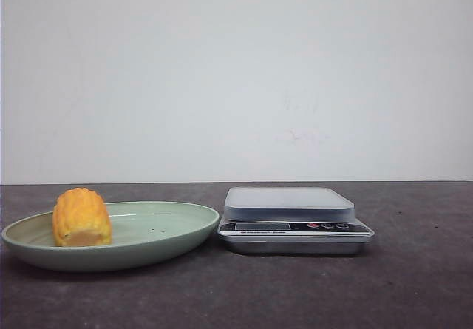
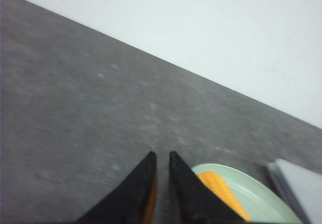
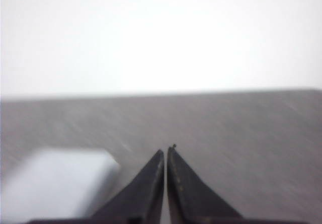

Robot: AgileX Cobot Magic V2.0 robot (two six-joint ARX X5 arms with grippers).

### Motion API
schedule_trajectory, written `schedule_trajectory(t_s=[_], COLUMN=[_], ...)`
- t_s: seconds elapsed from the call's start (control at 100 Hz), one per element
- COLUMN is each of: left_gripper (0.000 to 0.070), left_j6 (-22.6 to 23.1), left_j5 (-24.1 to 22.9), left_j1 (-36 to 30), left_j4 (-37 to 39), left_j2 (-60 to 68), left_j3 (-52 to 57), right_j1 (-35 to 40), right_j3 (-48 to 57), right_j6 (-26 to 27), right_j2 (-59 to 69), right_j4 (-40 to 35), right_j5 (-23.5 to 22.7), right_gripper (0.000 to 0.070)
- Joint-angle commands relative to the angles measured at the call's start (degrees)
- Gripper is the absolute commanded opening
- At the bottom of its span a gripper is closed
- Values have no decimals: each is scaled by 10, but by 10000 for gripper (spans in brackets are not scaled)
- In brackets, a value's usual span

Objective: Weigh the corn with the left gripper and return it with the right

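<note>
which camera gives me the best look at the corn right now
The front view. There the corn shows whole and sharp, lying at the left end of the green plate, beside the scale. The left wrist view catches only a blurred strip of it behind the left gripper. The right wrist view does not show it.

Corn lies in a plate on the tabletop, beside the left tool; a scale sits right of the plate

Plain white wall, dark grey speckled tabletop, even light
</note>
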Motion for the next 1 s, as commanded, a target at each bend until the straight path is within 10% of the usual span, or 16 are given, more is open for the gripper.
schedule_trajectory(t_s=[0.0,0.21,0.36,0.64,0.99], left_gripper=[0,4,6,6,4], left_j6=[-21,-90,-148,-15,34], left_j5=[14,108,156,156,156], left_j1=[0,0,0,0,0], left_j4=[7,-2,-82,-250,-320], left_j2=[-1,-1,3,102,278], left_j3=[-3,18,81,316,529], right_j1=[-1,-1,-1,-1,-1], right_j3=[-1,16,87,270,404], right_j6=[71,201,190,54,38], right_j2=[-2,-1,0,86,195], right_j4=[35,32,-85,-230,-253], right_j5=[-22,-33,-56,-55,-59], right_gripper=[7,5,4,4,4])
